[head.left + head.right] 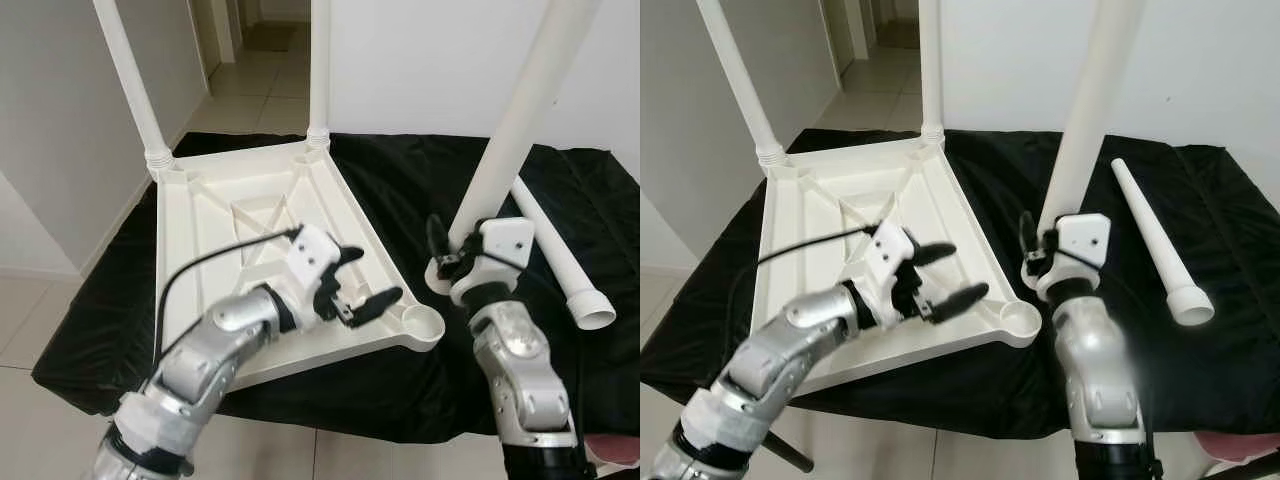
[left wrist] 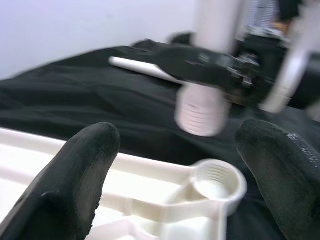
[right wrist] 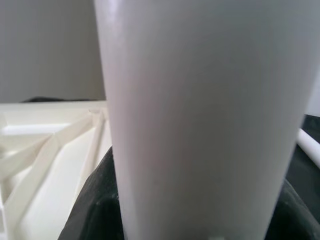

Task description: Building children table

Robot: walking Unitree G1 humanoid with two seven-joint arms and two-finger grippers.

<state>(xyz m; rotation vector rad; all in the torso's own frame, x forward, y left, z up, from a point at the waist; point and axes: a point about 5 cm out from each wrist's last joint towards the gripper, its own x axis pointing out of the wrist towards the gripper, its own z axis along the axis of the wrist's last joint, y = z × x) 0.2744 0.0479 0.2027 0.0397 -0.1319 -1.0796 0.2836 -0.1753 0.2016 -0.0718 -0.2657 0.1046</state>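
Observation:
A white children's tabletop [image 1: 200, 250] lies upside down on a black cloth, with two white legs [image 1: 130, 80] [image 1: 319, 70] screwed into its far corners. My left gripper [image 1: 362, 278] is open above the tabletop's near right edge, close to the empty threaded socket [image 1: 424, 322]. My right gripper [image 1: 450, 250] is shut on a third white leg [image 1: 510, 130], held upright and slightly tilted just right of that socket. In the left wrist view the leg's threaded end [image 2: 202, 114] hangs above and beyond the socket [image 2: 216, 178]. A fourth leg [image 1: 565, 262] lies on the cloth at the right.
The black cloth [image 1: 420, 180] covers the work surface and drops off at the near edge. A white wall stands behind, and a tiled hallway [image 1: 250, 80] opens at the back left.

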